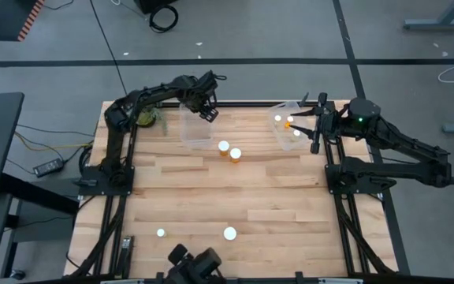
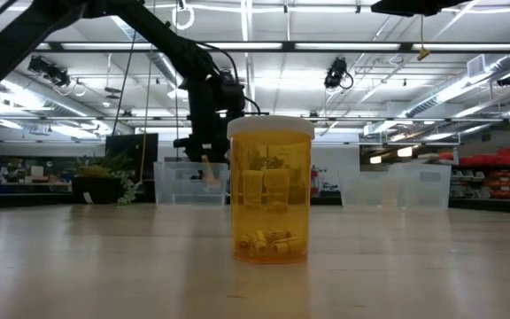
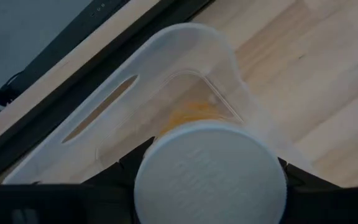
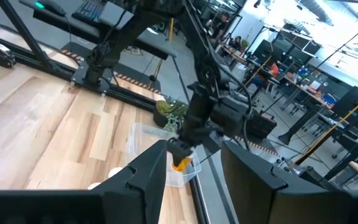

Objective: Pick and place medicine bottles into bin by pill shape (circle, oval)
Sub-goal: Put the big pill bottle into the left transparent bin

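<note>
The left tool (image 1: 209,111) is clamped on a medicine bottle (image 3: 210,171) (white-capped) above the left bin (image 1: 195,130); the right tool (image 4: 194,180), fingers apart, hovers beside the right bin (image 1: 290,126) on the worktop (image 1: 227,197).

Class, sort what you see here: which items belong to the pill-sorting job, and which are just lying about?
Belonging to the job:
- medicine bottles
- left bin
- right bin
- left gripper, holding a bottle over the left bin
- right gripper

Lying about:
- potted plant
- power adapter
</note>
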